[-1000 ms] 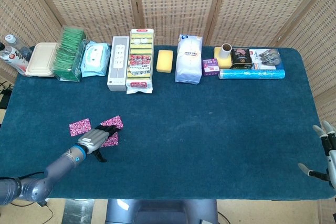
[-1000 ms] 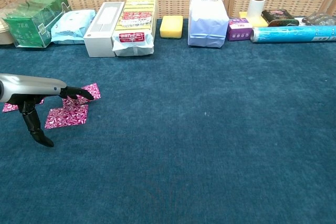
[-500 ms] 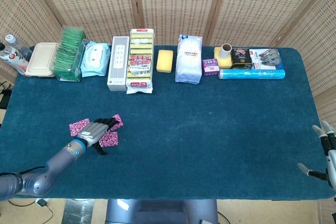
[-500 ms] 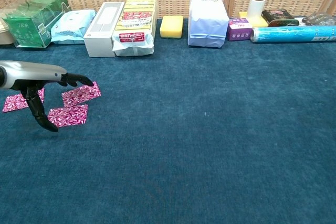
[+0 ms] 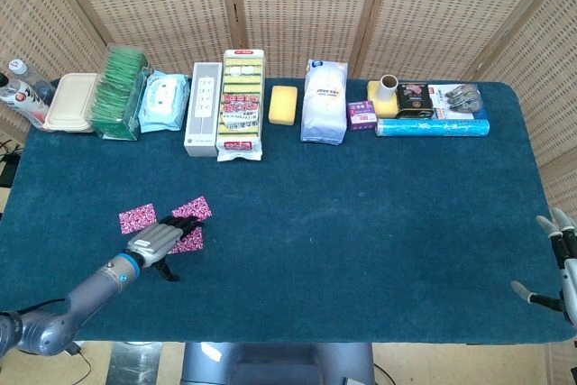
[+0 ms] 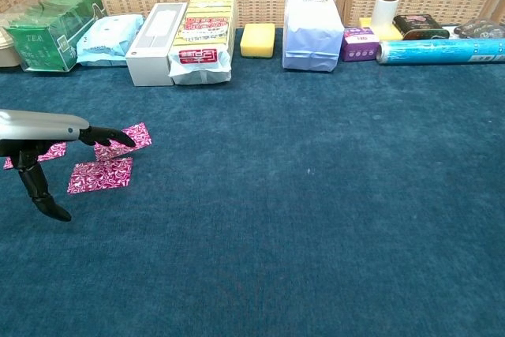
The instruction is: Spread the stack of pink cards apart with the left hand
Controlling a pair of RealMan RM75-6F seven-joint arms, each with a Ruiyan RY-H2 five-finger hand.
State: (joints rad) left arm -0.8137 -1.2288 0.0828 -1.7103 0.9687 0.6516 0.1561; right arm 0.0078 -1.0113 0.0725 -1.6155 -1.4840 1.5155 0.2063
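Observation:
Three pink patterned cards lie apart on the blue table cloth: one at the left (image 5: 137, 218), one further back (image 5: 192, 209) and one nearer the front (image 5: 189, 240). In the chest view they show as the left card (image 6: 33, 154), partly hidden by my hand, the far card (image 6: 130, 135) and the near card (image 6: 100, 175). My left hand (image 5: 153, 244) lies flat among them, holding nothing. Its fingers (image 6: 106, 136) stretch over the far card's edge and its thumb (image 6: 38, 192) hangs down. My right hand (image 5: 561, 268) hovers at the table's right edge, fingers apart.
Along the back edge stands a row of goods: a green tea box (image 6: 51, 28), a wipes pack (image 6: 109, 39), a white box (image 6: 154, 33), a sponge pack (image 6: 205, 37), a yellow sponge (image 6: 257, 39), a white bag (image 6: 312, 28) and a blue roll (image 6: 442, 51).
My left hand slid forward over the cards, then drew back toward the front left. The far card and the near card now lie further apart. The right hand stayed still.

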